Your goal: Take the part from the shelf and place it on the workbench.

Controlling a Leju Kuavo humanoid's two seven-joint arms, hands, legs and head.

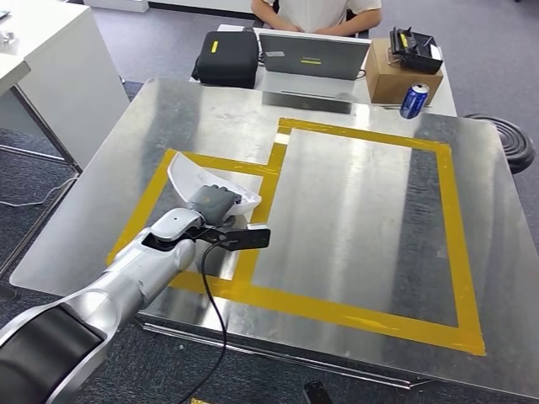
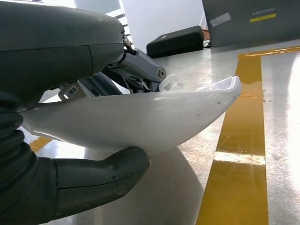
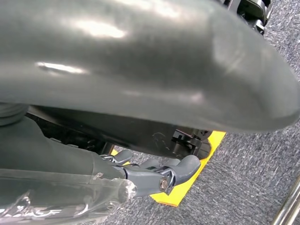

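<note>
White curved plastic part (image 1: 190, 180) amid yellow tape lines (image 1: 356, 313) across shiny silver metal workbench (image 1: 356, 210); blue can (image 1: 413, 100) beyond.

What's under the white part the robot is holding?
Under the white part lies the left hand's thick grey thumb, and beneath that the shiny metal workbench with yellow tape. Whether the part's underside touches the bench is hidden.

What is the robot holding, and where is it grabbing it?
The left hand grips the white part by its edge, thumb underneath. The right hand holds nothing visible.
</note>
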